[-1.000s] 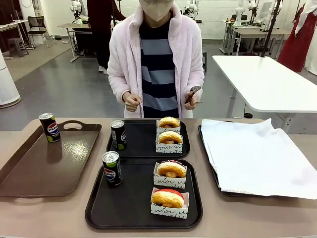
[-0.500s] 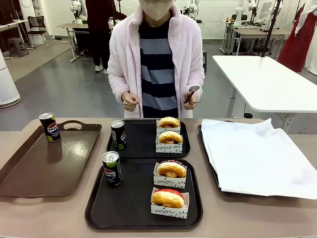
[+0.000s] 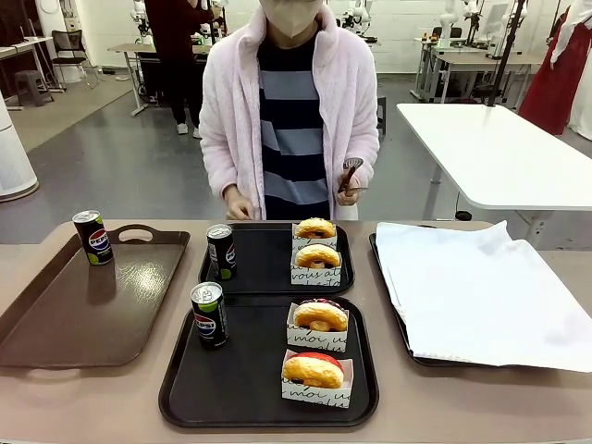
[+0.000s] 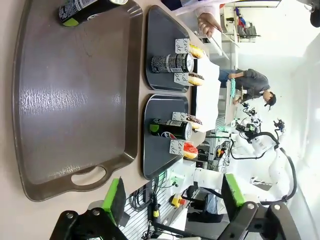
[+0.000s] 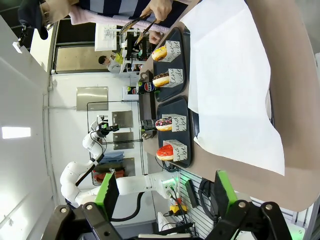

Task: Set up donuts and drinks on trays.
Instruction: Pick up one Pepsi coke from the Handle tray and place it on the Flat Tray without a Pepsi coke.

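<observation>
Weighing reach: spare Pepsi can (image 3: 92, 237) upright, far-left corner of brown handled tray (image 3: 55, 319).
Nearer arm: left gripper (image 4: 172, 200), jaws apart, empty; can only looks sideways in its view.
Right gripper (image 5: 165, 195): apart, empty.
Black trays (image 3: 250, 388): one can, two donuts each.
</observation>
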`<state>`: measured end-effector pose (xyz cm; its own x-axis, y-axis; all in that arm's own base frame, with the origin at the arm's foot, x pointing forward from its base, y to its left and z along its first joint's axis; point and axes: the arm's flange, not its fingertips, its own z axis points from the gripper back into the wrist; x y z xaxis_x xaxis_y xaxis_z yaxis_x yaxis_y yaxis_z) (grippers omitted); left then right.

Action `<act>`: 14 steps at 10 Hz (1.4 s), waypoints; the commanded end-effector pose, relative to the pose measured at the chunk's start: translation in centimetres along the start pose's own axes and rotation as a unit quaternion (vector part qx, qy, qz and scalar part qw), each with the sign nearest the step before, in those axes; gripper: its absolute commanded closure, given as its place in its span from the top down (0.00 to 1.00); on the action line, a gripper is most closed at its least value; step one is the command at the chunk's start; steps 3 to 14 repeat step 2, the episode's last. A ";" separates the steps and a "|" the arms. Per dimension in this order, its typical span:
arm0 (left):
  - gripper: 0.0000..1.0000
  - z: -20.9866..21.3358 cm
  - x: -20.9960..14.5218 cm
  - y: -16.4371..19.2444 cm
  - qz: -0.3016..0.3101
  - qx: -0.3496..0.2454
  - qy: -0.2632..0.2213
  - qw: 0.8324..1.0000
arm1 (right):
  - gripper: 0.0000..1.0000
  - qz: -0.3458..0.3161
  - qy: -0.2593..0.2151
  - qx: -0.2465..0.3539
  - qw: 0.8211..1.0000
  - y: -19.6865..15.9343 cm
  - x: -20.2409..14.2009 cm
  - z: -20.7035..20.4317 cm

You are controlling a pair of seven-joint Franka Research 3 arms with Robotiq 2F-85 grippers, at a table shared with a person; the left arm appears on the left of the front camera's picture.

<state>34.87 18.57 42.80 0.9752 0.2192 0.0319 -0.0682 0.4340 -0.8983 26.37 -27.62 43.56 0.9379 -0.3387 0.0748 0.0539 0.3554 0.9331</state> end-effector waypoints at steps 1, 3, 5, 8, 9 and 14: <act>1.00 0.2 -0.1 0.0 -0.001 -0.004 0.000 1.000 | 1.00 0.005 -0.002 0.007 1.000 0.1 0.1 0.1; 1.00 0.2 -0.1 0.0 -0.001 -0.004 0.000 1.000 | 1.00 0.005 -0.002 0.007 1.000 0.1 0.1 0.1; 1.00 0.2 -0.1 0.0 -0.001 -0.004 0.000 1.000 | 1.00 0.005 -0.002 0.007 1.000 0.1 0.1 0.1; 1.00 0.2 -0.1 0.0 -0.001 -0.004 0.000 1.000 | 1.00 0.005 -0.002 0.007 1.000 0.1 0.1 0.1; 1.00 0.2 -0.1 0.0 -0.001 -0.004 0.000 1.000 | 1.00 0.005 -0.002 0.007 1.000 0.1 0.1 0.1; 1.00 0.2 -0.1 0.0 -0.001 -0.004 0.000 1.000 | 1.00 0.005 -0.002 0.007 1.000 0.1 0.1 0.1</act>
